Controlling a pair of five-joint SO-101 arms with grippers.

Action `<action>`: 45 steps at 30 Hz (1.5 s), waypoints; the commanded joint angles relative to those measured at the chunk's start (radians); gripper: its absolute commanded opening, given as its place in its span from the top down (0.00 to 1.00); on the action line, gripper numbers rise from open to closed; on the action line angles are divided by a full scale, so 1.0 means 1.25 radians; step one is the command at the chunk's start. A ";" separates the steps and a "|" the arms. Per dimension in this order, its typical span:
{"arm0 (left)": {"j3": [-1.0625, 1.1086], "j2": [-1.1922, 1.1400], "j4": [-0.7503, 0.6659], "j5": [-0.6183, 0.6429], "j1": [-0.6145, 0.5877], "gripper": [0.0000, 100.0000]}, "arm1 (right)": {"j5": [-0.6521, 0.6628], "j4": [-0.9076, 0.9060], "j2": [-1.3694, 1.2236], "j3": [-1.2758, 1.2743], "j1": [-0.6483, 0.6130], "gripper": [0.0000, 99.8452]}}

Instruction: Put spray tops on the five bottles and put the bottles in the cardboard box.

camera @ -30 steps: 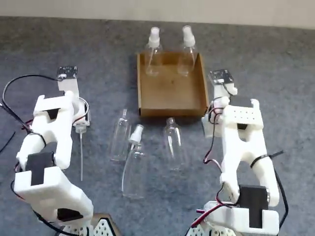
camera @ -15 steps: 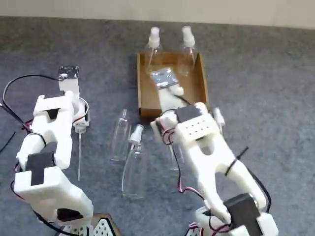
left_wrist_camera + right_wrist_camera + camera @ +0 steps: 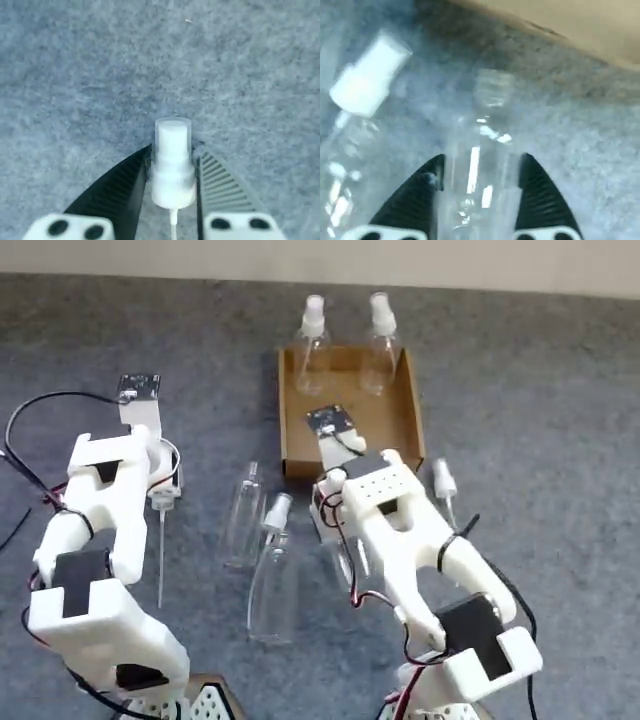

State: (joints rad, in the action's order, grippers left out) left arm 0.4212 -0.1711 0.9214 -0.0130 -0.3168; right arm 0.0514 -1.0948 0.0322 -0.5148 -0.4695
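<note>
Squarely, bottle (image 3: pixel 481 135) lies within right end effector (image 3: pixel 481 172)

The open cardboard box (image 3: pixel 300 445) held two capped bottles (image 3: pixel 312 350) upright at its far end. Three clear bottles (image 3: pixel 243 515) lay before it on the bench (image 3: pixel 550 390), one capped and two topless. A loose spray top (image 3: pixel 444 480) lay by the box's near right corner. A second spray top (image 3: pixel 172 170) sat pinched in the left gripper (image 3: pixel 172 150).

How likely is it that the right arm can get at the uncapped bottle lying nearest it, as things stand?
Probably yes. The right gripper is closing and astride that uncapped bottle, with nothing lying between them. The capped bottle lies close beside it but seems clear of the gripper.
</note>
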 commanded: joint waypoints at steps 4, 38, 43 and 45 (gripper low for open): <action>-0.029 0.007 -0.015 -0.006 0.006 0.91 | 0.151 -0.144 0.181 0.003 0.231 1.00; -0.133 -0.002 0.080 -0.178 0.154 0.92 | 0.438 0.023 -0.250 0.355 0.752 0.78; -0.133 -0.002 0.080 -0.178 0.154 0.92 | 0.405 0.023 -0.247 0.373 0.733 0.77; -0.133 -0.002 0.080 -0.178 0.154 0.92 | 0.368 0.023 -0.255 0.398 0.732 0.77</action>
State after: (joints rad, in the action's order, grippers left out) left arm 0.2954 -0.1818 1.0134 -0.2294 -0.1465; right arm 0.5669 -1.0748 -0.2900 -0.0959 0.4603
